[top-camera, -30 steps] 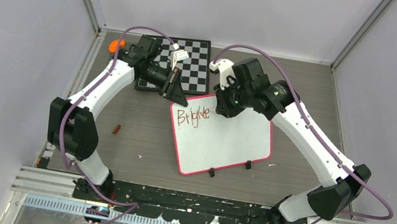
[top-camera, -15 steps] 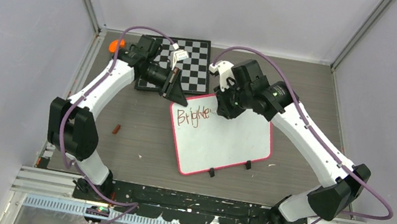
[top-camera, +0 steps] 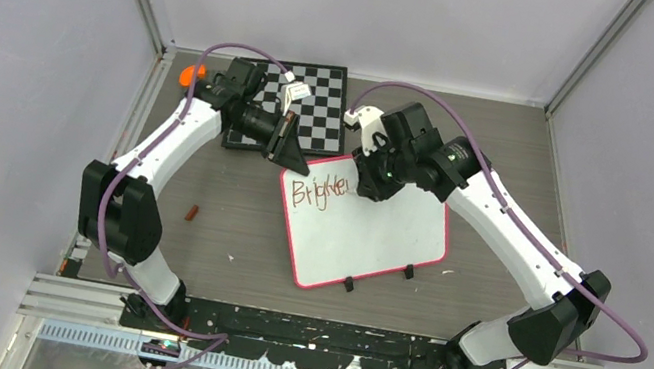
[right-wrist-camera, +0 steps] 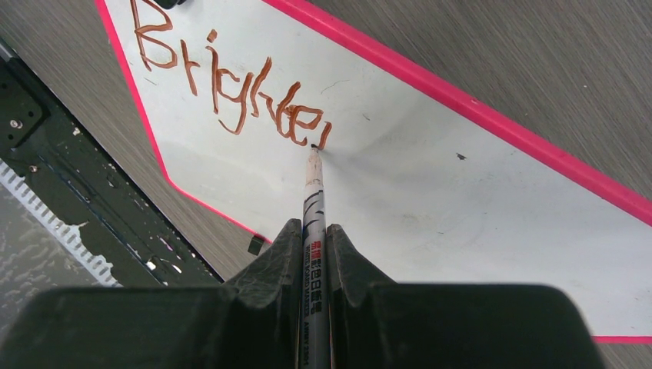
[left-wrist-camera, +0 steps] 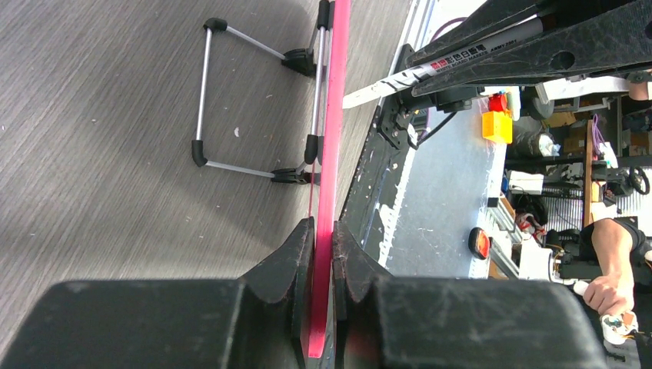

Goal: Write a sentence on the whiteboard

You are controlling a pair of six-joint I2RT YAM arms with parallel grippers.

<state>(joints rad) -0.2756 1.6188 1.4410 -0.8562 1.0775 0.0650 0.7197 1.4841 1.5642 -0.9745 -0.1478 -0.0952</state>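
The whiteboard (top-camera: 373,244) stands tilted on a wire stand, white with a pink rim (left-wrist-camera: 334,115). My left gripper (top-camera: 288,151) is shut on its far left corner, and the rim sits pinched between the two fingers (left-wrist-camera: 323,231). My right gripper (top-camera: 365,187) is shut on a white marker (right-wrist-camera: 314,192) whose tip touches the board. The sentence (right-wrist-camera: 223,92) reads "Brighte" in reddish-brown, with a short new stroke at the marker tip. From above, the letters (top-camera: 319,191) run along the board's upper left edge.
A black-and-white checkered board (top-camera: 311,106) lies behind the whiteboard under the left arm. An orange object (top-camera: 188,75) sits at the far left. A small brown piece (top-camera: 190,213) lies on the table left of the board. Two black clip feet (top-camera: 349,284) stick out from the board's near edge.
My right gripper has shifted slightly right along the line of writing, and a short stroke has appeared after the "e". The left gripper has held still.
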